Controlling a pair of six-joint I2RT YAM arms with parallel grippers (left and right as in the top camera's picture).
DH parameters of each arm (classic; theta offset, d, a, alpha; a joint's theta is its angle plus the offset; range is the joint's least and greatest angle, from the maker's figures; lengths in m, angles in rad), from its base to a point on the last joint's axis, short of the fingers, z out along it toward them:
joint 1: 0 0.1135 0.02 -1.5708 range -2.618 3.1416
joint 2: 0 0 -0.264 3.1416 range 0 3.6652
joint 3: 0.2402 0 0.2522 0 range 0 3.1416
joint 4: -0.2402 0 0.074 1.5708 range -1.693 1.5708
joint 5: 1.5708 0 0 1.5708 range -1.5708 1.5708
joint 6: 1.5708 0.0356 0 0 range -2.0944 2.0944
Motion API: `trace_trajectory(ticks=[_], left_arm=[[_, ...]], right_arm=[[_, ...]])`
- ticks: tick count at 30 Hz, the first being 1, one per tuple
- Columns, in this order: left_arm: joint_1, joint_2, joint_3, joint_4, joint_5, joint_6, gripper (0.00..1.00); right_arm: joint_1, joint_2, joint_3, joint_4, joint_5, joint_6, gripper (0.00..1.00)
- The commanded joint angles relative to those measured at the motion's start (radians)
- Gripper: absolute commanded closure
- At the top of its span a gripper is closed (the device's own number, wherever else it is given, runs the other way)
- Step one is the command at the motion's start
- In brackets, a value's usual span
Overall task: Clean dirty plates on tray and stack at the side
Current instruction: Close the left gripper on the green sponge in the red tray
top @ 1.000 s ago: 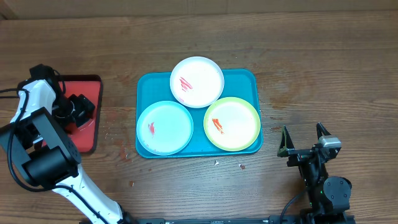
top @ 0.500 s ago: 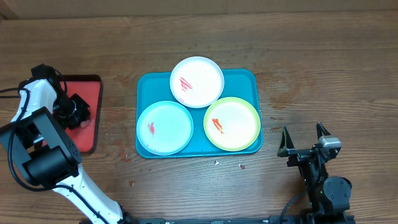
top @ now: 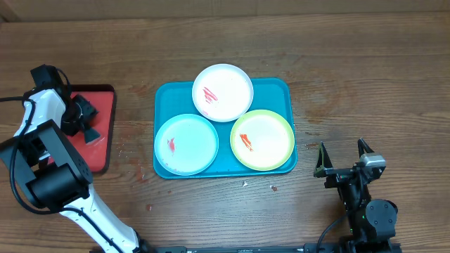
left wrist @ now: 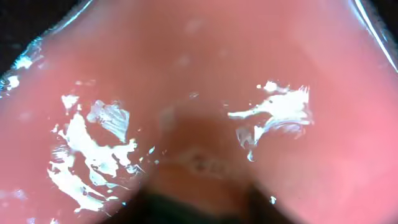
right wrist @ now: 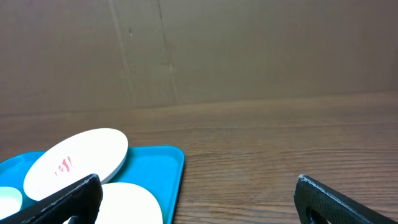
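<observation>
The teal tray (top: 278,88) lies mid-table with three plates on it. The white plate (top: 223,92) is at the back, the pale blue plate (top: 185,143) front left and the yellow-green rimmed plate (top: 262,140) front right. Each bears a red smear. My left gripper (top: 86,119) is far left, low over a red tray (top: 104,98), next to a pale pink thing (top: 94,136). The left wrist view is filled by a blurred, glossy pink-red surface, so the jaws' state is unclear. My right gripper (top: 342,158) stands open and empty right of the teal tray, as its wrist view (right wrist: 199,208) also shows.
Small crumbs (top: 273,187) lie on the wood in front of the teal tray. The right wrist view shows the teal tray's corner (right wrist: 165,162), the white plate (right wrist: 74,158) and a brown wall behind the table.
My left gripper has shifted a little toward the back of the red tray and its jaws have narrowed. The plates and the right arm have not moved.
</observation>
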Motion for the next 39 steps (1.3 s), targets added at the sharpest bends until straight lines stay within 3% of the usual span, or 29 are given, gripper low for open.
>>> trace_trajectory(ticks=[1, 2, 3, 5, 6, 13, 16, 17, 18, 20, 25, 26, 28, 29, 38, 39], left_arm=[[0.002, 0.018, -0.011, -0.011, -0.021, 0.002, 0.96], [0.002, 0.018, -0.011, -0.017, -0.021, 0.002, 0.96], [0.002, 0.018, -0.011, -0.026, -0.021, 0.002, 0.82], [0.002, 0.018, -0.011, -0.050, -0.020, 0.002, 0.18], [0.002, 0.018, -0.011, -0.066, -0.017, 0.002, 0.00], [0.002, 0.018, -0.011, -0.232, 0.014, 0.002, 0.03], [0.002, 0.018, -0.011, -0.285, 0.037, 0.002, 0.30], [0.002, 0.018, -0.011, -0.297, 0.039, 0.003, 0.58], [0.002, 0.018, -0.011, -0.297, 0.039, 0.003, 0.75], [0.002, 0.018, -0.011, -0.296, 0.039, 0.002, 0.96], [0.002, 0.018, -0.011, -0.270, 0.039, 0.002, 0.96], [0.002, 0.018, -0.011, -0.261, 0.039, 0.002, 0.80], [0.002, 0.018, -0.011, -0.236, 0.038, 0.003, 0.04], [0.002, 0.018, -0.011, -0.217, 0.038, 0.003, 0.00], [0.002, 0.018, -0.011, -0.018, 0.031, 0.055, 0.01], [0.002, 0.018, -0.011, -0.008, 0.031, 0.055, 0.19]], right_arm=[[-0.006, -0.010, -0.010, 0.008, 0.010, -0.003, 0.00], [-0.006, -0.010, -0.010, 0.008, 0.010, -0.003, 0.00], [-0.006, -0.010, -0.010, 0.008, 0.010, -0.003, 0.00], [-0.006, -0.010, -0.010, 0.008, 0.010, -0.003, 0.00], [-0.006, -0.010, -0.010, 0.008, 0.010, -0.003, 0.00], [-0.006, -0.010, -0.010, 0.008, 0.010, -0.003, 0.00], [-0.006, -0.010, -0.010, 0.008, 0.010, -0.003, 0.00], [-0.006, -0.010, -0.010, 0.008, 0.010, -0.003, 0.00], [-0.006, -0.010, -0.010, 0.008, 0.010, -0.003, 0.00], [-0.006, -0.010, -0.010, 0.008, 0.010, -0.003, 0.00], [-0.006, -0.010, -0.010, 0.008, 0.010, -0.003, 0.00], [-0.006, -0.010, -0.010, 0.008, 0.010, -0.003, 0.00], [-0.006, -0.010, -0.010, 0.008, 0.010, -0.003, 0.00], [-0.006, -0.010, -0.010, 0.008, 0.010, -0.003, 0.00], [-0.006, -0.010, -0.010, 0.008, 0.010, -0.003, 0.00], [-0.006, -0.010, -0.010, 0.008, 0.010, -0.003, 0.00]])
